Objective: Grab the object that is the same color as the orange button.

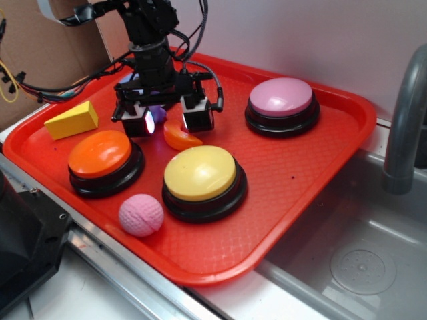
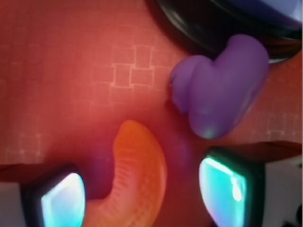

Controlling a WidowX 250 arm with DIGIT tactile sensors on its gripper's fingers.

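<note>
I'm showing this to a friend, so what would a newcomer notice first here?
Probably the red tray with its big domed buttons: orange button front left, yellow center, pink at the back. Next, the black tool hangs open over the small orange crescent, a purple lump beside it.

crescent piece [image 1: 181, 137] on tray [image 1: 300, 173] | between hand [image 1: 172, 120] fingers | behind two buttons

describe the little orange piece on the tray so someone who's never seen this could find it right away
On the red tray, look between the yellow button and the black gripper above it. The orange crescent lies there on the tray, ridged and far smaller than the orange button, unlike the lumpy purple piece nearby.
</note>
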